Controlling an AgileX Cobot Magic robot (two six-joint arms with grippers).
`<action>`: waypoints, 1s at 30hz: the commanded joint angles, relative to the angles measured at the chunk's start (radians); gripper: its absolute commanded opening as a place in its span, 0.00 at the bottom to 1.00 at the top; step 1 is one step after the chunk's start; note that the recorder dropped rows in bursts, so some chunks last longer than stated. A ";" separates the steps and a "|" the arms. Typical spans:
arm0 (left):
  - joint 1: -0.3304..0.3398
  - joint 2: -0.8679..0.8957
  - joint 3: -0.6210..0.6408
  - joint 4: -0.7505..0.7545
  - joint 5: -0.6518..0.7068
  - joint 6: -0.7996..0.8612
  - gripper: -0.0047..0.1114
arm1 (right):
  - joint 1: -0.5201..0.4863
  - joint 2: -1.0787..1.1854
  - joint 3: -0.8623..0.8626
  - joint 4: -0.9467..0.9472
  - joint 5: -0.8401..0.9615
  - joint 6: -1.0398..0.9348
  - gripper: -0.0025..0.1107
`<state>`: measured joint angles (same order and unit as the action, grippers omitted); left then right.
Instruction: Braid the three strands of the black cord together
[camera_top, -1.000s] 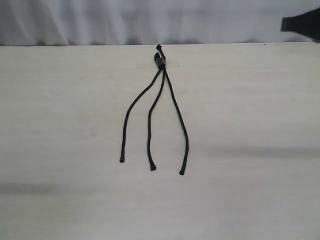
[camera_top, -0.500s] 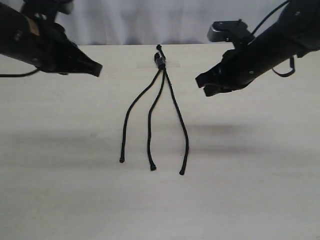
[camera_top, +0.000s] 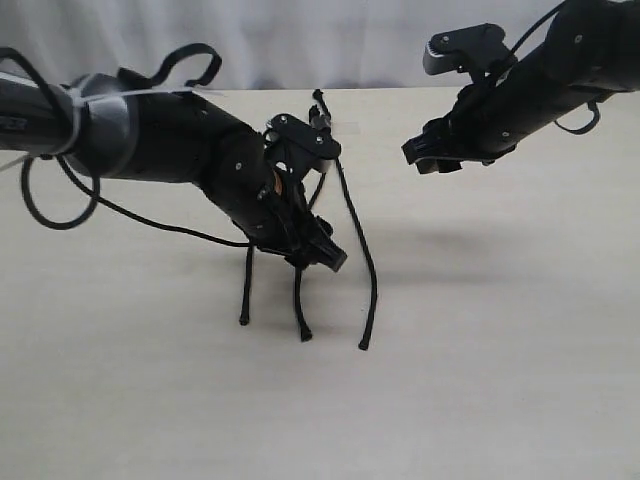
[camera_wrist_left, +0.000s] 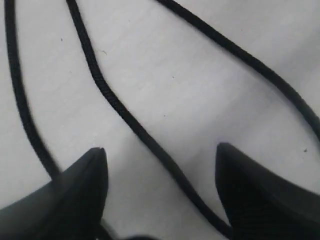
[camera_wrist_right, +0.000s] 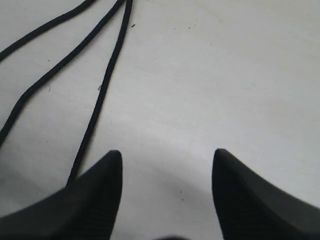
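Straddling middle thin matte black rope strand (camera_wrist_left: 122, 112), left tool (camera_wrist_left: 161, 148) spread: drop squarely, pinch only it; right tool (camera_wrist_right: 167, 151) spread, near far edge of pale table (camera_top: 500, 380).

You've got a pale wood-grain tabletop (camera_top: 500, 380) with a thin matte black rope cord (camera_top: 362, 250) lying on it, knotted end far middle, three strands (camera_top: 298, 305) fanning toward the near side.

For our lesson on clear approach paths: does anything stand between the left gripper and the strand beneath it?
Nothing visible does. The left gripper stands open over the middle strand, which runs between its fingers on the table.
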<state>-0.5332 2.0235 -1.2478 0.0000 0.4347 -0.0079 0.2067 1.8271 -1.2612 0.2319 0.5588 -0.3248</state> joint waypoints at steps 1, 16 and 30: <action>-0.002 0.057 -0.024 -0.012 -0.012 -0.011 0.56 | -0.010 0.004 -0.001 -0.010 -0.001 0.009 0.48; -0.002 0.123 -0.026 -0.014 -0.026 0.119 0.52 | -0.010 0.009 -0.001 -0.001 -0.010 0.008 0.48; 0.014 0.023 -0.102 0.027 0.097 0.114 0.04 | -0.010 0.009 -0.001 -0.001 -0.012 0.008 0.48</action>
<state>-0.5335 2.1147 -1.3183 0.0000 0.4912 0.1060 0.2023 1.8375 -1.2612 0.2303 0.5541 -0.3187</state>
